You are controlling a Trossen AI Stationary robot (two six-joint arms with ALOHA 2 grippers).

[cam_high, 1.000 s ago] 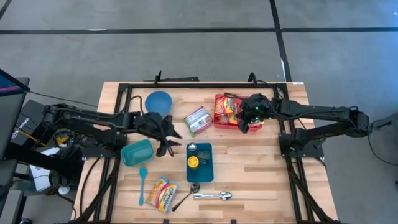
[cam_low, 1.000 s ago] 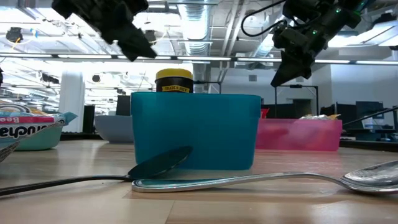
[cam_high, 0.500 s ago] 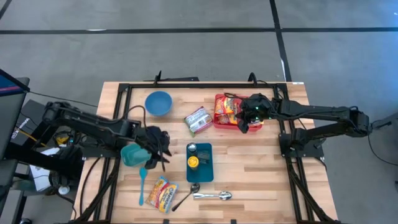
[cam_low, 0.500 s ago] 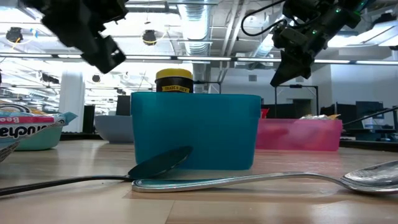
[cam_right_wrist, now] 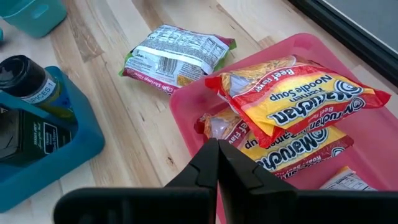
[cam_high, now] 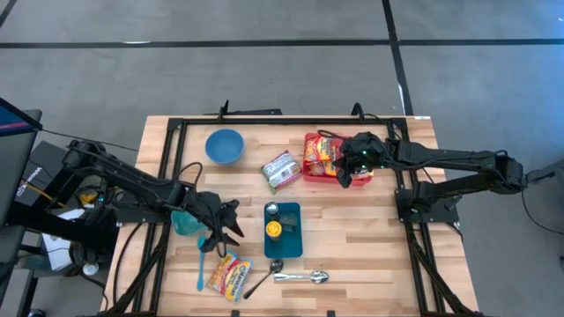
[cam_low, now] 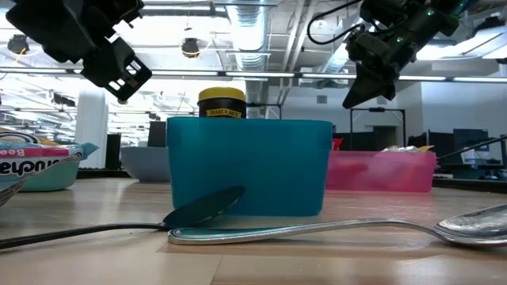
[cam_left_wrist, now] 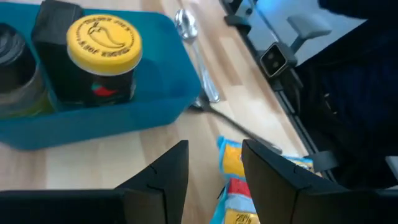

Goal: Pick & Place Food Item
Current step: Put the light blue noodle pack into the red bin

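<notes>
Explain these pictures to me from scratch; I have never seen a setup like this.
Two dark robot arms work at a wooden table. One picture looks straight down, one looks level across the tabletop, and two come from cameras on the arms' wrists. The left gripper, jaws open and empty, hovers above a yellow noodle packet near the front edge. The right gripper, jaws shut and empty, hangs over a pink tray of noodle packets. Also there: a blue bin with spice jars, a blue bowl, a teal container, spoons and another packet.
</notes>
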